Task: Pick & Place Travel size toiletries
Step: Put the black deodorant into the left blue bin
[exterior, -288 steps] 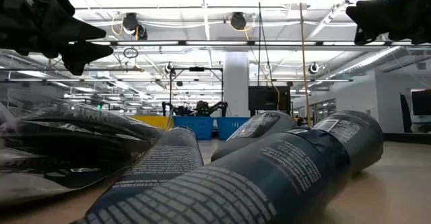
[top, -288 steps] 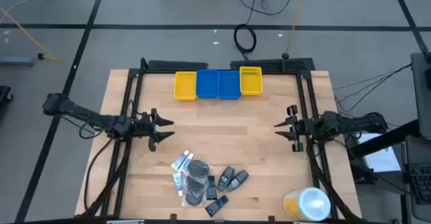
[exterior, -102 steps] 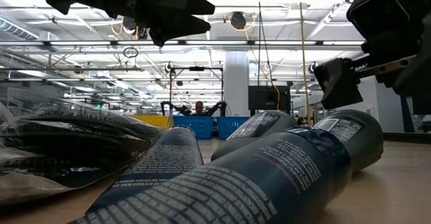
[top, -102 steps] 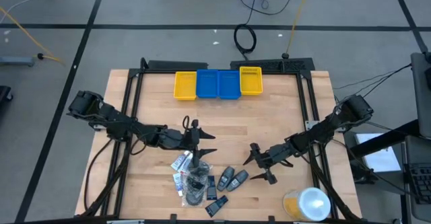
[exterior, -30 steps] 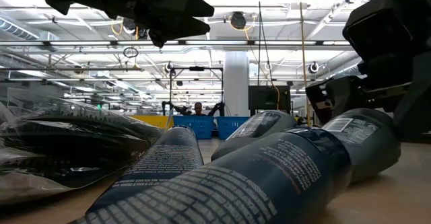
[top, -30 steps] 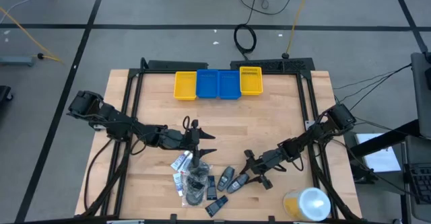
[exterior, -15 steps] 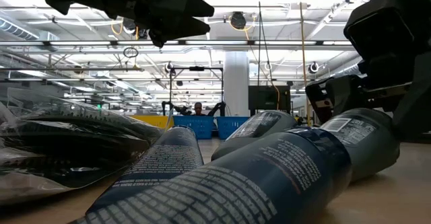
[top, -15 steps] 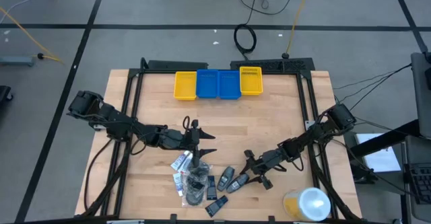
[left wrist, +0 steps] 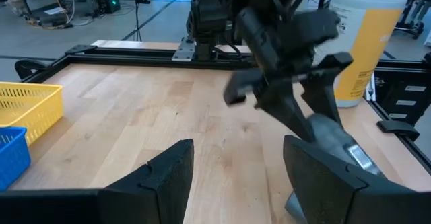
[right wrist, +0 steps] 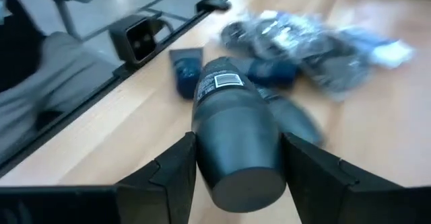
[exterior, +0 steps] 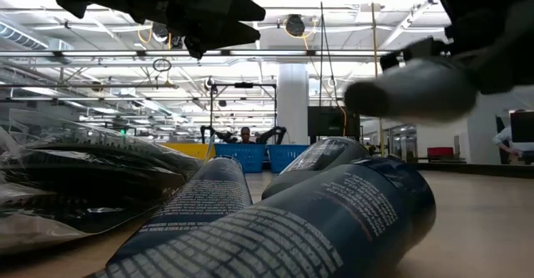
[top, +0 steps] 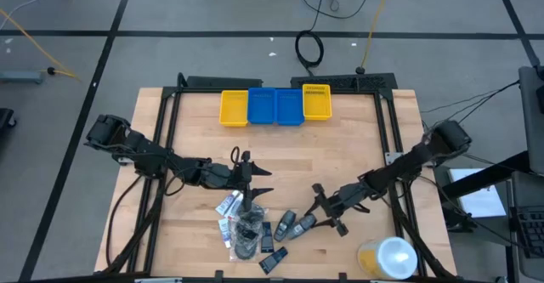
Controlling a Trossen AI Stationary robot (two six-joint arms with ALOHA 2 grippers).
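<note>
The travel size toiletries (top: 248,229) lie in a heap on the table's near middle: white-and-blue tubes (top: 228,206), bagged round black pieces (top: 246,232), small black packets (top: 273,259) and dark grey mini bottles (top: 286,225). My right gripper (top: 320,215) is just right of the heap, shut on one dark grey bottle (right wrist: 232,126), which shows raised in the low view (exterior: 417,88). My left gripper (top: 262,183) hovers open above the heap's far edge, touching nothing; it also shows in the left wrist view (left wrist: 236,177). My right gripper pinches the dark grey bottle by its two sides (right wrist: 202,140) between both fingers (right wrist: 174,173), near its flat end. The bottle lies along the fingers, which slant down from the table's right. It is lifted clear of the table, roughly level in the low view.
A row of yellow bins (top: 234,108) and blue bins (top: 274,106) stands at the far edge. A large yellow container with a white lid (top: 387,256) lies near the near right corner. Bare wood (top: 314,160) stretches between the heap and the bins. Black frame rails (top: 387,138) border the table.
My right gripper has come down and moved toward the table's middle and near side, and picked up the dark grey bottle. The bottle lay on the table beside the others and now hangs clear above them. The left arm moved in over the heap.
</note>
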